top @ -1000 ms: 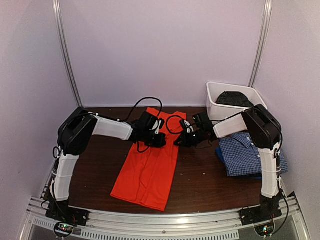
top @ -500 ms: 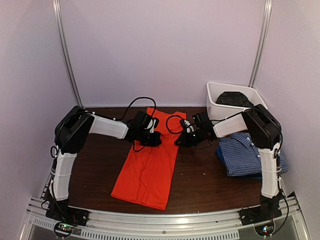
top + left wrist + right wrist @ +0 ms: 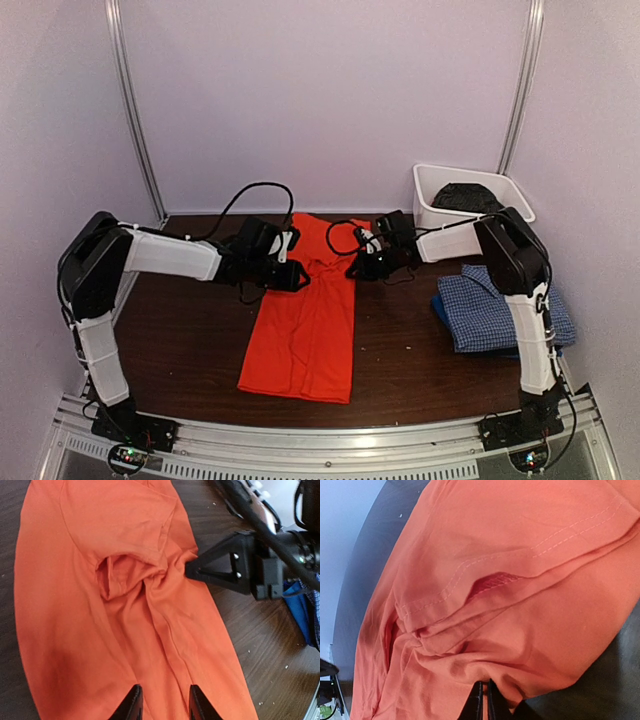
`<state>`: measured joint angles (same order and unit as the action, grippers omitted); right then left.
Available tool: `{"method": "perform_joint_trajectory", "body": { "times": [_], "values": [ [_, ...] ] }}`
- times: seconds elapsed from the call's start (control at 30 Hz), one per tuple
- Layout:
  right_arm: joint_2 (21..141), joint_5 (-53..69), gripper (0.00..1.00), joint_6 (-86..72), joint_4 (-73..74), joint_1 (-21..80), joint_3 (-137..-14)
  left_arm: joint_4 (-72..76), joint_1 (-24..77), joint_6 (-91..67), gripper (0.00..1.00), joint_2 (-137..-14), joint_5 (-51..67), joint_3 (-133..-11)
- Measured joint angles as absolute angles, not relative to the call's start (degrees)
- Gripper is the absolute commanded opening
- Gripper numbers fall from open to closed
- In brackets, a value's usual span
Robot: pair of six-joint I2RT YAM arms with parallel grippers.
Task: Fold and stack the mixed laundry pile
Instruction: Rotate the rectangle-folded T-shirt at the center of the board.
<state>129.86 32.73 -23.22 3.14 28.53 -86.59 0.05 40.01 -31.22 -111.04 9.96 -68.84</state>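
Risk of bunching: my right gripper (image 3: 483, 695) pinches the edge of the orange T-shirt (image 3: 300, 330) lying on the table (image 3: 190, 340) while my left gripper (image 3: 162, 702) hangs spread above it, seemingly gripping nothing, so a one-sided pull could drag the fold.

From above I see the orange T-shirt (image 3: 305, 325) lying as a long strip down the middle of the dark table (image 3: 190, 340). My left gripper (image 3: 291, 277) is over its left edge and my right gripper (image 3: 357, 270) is at its right edge, both near the top of the strip. At the right of the frame a folded checked shirt (image 3: 492, 315) lies on the table, and behind it, upper right, a white tub (image 3: 430, 216) holds a dark cloth (image 3: 463, 197).
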Motion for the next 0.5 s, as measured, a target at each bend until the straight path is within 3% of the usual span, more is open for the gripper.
{"method": "perform_joint_trajectory", "body": {
  "times": [0.23,0.5],
  "values": [
    [134.1,29.6,0.07,-19.4,9.5,26.2,-96.1,0.7,40.8,-30.9,0.32,-102.3,8.2,-54.0],
    [129.9,34.5,0.36,-16.6,10.2,23.2,-90.9,-1.3,47.0,-30.1,0.29,-101.7,5.9,-50.0]
  ]
}}
